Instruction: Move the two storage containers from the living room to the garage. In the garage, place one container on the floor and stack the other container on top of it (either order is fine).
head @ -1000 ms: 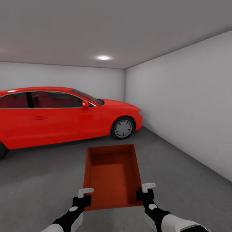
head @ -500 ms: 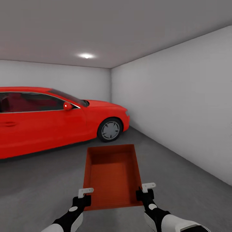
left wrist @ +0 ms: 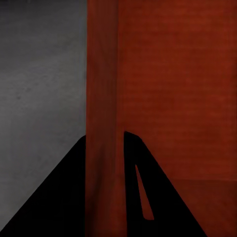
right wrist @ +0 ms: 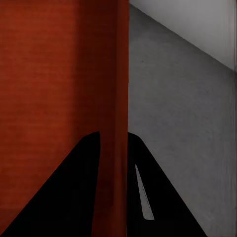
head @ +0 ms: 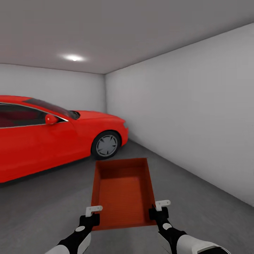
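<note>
Now your view has swung right off the red car [head: 53,137], both grippers, left gripper [head: 92,214] and right gripper [head: 159,209], clamped on the storage container [head: 121,190], so pick a floor [head: 197,197] spot.

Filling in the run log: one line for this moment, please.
place: garage | load: orange bin | left gripper: shut on bin wall | right gripper: shut on bin wall | nearby: red car
</note>
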Available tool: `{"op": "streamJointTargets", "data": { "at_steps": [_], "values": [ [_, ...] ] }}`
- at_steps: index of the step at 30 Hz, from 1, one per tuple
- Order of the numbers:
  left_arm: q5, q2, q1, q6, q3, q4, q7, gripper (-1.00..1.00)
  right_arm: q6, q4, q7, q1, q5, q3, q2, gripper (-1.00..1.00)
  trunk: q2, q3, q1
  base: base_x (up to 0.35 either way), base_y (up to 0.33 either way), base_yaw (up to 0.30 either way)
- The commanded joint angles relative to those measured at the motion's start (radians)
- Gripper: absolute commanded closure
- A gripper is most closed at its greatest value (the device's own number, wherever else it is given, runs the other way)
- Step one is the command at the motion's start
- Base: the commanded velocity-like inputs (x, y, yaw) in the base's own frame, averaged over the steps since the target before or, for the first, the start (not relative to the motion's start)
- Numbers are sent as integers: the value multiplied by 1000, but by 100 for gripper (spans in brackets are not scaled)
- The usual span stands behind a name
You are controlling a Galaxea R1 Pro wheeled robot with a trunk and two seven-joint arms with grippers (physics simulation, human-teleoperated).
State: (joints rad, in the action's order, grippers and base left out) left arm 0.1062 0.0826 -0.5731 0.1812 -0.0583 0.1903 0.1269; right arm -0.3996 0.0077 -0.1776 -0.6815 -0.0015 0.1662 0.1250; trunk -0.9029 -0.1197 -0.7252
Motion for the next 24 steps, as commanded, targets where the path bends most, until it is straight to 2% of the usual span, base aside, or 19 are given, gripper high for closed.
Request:
{"op": "streamJointTargets", "data": {
  "at_steps": [1,24],
  "values": [
    [1,-6,-1,34,-21,3,8,100,3,3,-3,-1,14,-40,1,100,-1,-2,-1,322,80,-280],
    [1,-6,-1,34,-21,3,7,100,3,3,-3,-1,14,-40,1,100,-1,-2,-1,322,80,-280]
  ]
}}
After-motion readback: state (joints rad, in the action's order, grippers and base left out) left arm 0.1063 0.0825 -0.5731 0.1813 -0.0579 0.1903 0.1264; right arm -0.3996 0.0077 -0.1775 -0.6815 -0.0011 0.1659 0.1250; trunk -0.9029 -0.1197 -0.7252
